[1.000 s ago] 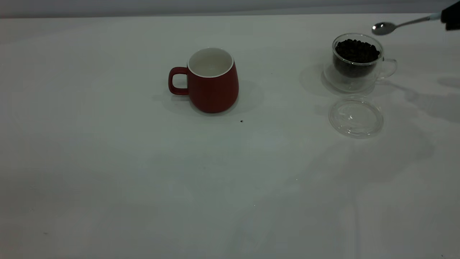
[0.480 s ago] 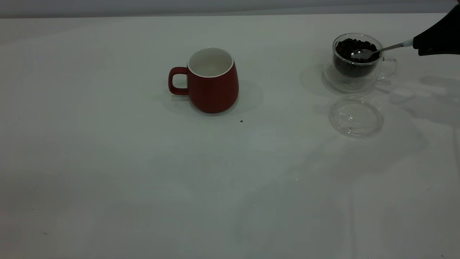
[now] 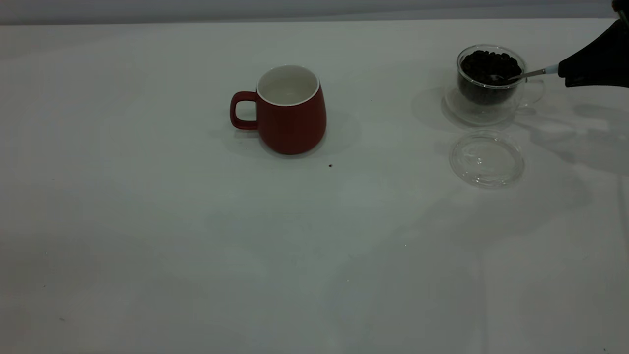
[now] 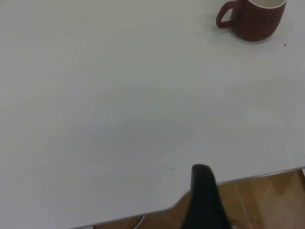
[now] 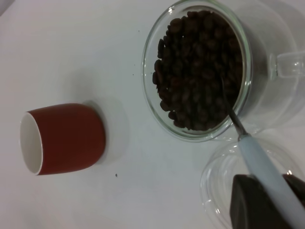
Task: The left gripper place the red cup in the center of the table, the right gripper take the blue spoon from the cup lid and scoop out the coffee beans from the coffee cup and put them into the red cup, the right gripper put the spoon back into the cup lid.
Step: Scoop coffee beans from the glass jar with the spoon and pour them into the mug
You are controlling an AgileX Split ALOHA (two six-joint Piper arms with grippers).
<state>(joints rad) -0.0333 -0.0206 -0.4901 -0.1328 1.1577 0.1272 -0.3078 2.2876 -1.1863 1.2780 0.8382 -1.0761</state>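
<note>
Lid (image 3: pixel 486 158) lies bare on the table (image 3: pixel 147 246) nearest the camera, just in front of the glass cup (image 3: pixel 489 83). Behind it the right gripper (image 3: pixel 565 73) clamps the spoon (image 3: pixel 528 74) by its blue handle, bowl buried in the beans (image 3: pixel 491 66). A steep lift could spill beans, or drag the light cup sideways. The red cup (image 3: pixel 290 110) waits mid-table, well apart, so the carry is long. The left gripper (image 4: pixel 205 200) is parked at the table edge; whether it's open, I can't tell.
</note>
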